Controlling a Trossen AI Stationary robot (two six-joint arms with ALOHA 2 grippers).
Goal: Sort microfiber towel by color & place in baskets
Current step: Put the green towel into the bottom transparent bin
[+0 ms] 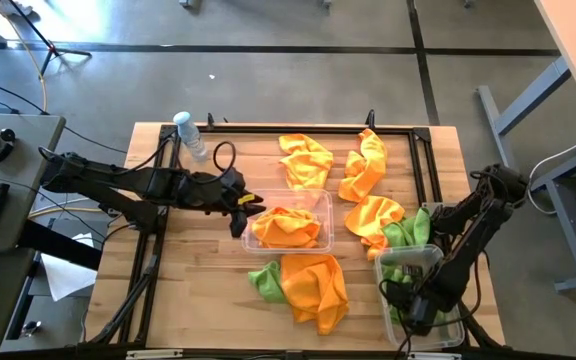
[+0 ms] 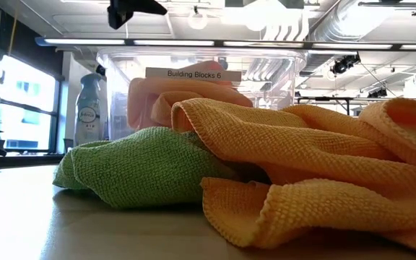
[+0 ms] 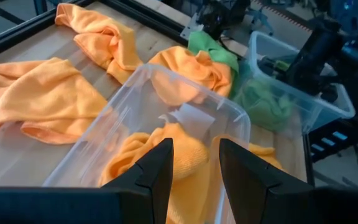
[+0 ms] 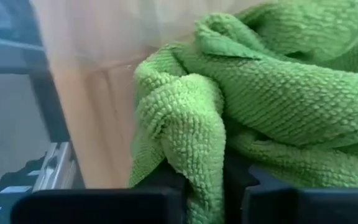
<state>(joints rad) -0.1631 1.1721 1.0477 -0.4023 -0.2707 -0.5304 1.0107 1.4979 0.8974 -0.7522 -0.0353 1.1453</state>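
The middle basket [image 1: 324, 198] holds orange towels [image 1: 288, 228]. My left gripper [image 3: 196, 168] hovers open over that basket's left end [image 3: 185, 81], above the orange cloth [image 3: 185, 149]. My right gripper [image 4: 213, 186] is down inside the right basket [image 1: 440, 250], shut on a green towel [image 4: 260, 93]. Loose orange towels lie at the far side [image 1: 306, 160] [image 1: 365, 165], between the baskets [image 1: 373, 215] and near the front [image 1: 316, 290]. A green towel [image 1: 265, 280] lies beside the front orange one, and another [image 1: 404, 232] lies at the right basket's far rim. My right gripper pinches a bunched fold of the green towel [image 4: 197, 149] between its two fingers. The rest of the cloth is heaped inside the basket beyond the fingers, beside the see-through wall [image 4: 86, 93]. How many layers are held cannot be told.
A small air-freshener bottle [image 1: 190, 133] stands at the table's far left. A dark metal frame [image 1: 423, 160] runs along the table's edges. In the low view the front green [image 2: 136, 166] and orange [image 2: 302, 166] towels fill the foreground before the labelled basket [image 2: 193, 72].
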